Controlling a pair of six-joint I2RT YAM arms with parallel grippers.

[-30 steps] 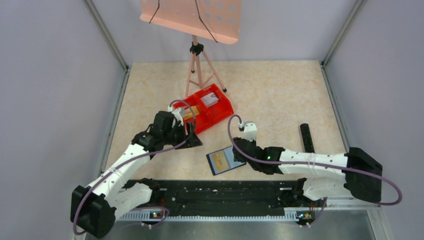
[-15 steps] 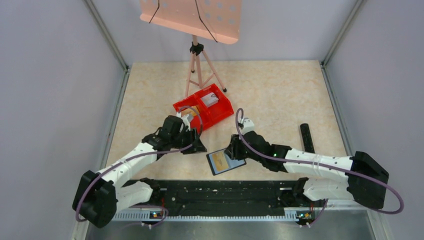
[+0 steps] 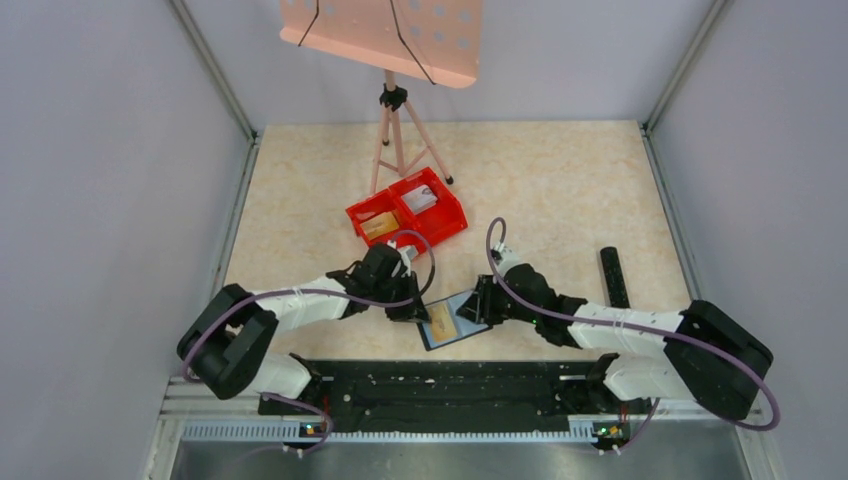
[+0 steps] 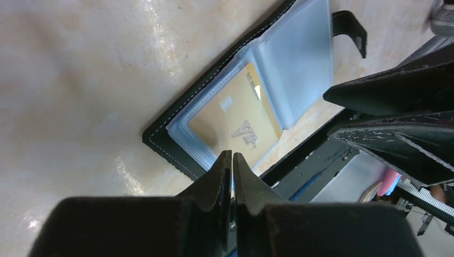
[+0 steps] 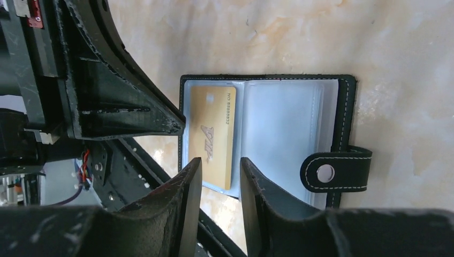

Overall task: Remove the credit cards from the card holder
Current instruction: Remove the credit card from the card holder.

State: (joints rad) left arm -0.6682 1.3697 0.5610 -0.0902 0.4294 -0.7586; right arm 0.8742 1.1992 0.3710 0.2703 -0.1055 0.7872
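The black card holder [image 3: 455,322] lies open on the table between my two grippers. One gold credit card [image 5: 213,134] marked VIP sits in its left see-through pocket; the other pocket [image 5: 289,126] looks bare. My left gripper [image 4: 232,155] is shut, its tips at the holder's [image 4: 160,136] outer edge by the gold credit card [image 4: 235,126]; I cannot tell if it pinches the pocket film. My right gripper [image 5: 220,163] hangs open with a narrow gap over the bare pocket, nothing between its fingers. The snap tab [image 5: 334,171] sticks out to the side.
A red two-compartment bin [image 3: 440,225] stands behind the holder with a tan card [image 3: 380,225] and a pale card [image 3: 421,200] inside. A pink music stand on a tripod [image 3: 392,100] is at the back. A black bar [image 3: 612,275] lies right. The black base rail [image 3: 440,385] runs along the near edge.
My left arm swung from the red bin down to the holder's left edge and its jaws closed. My right gripper slid forward over the holder and narrowed its gap.
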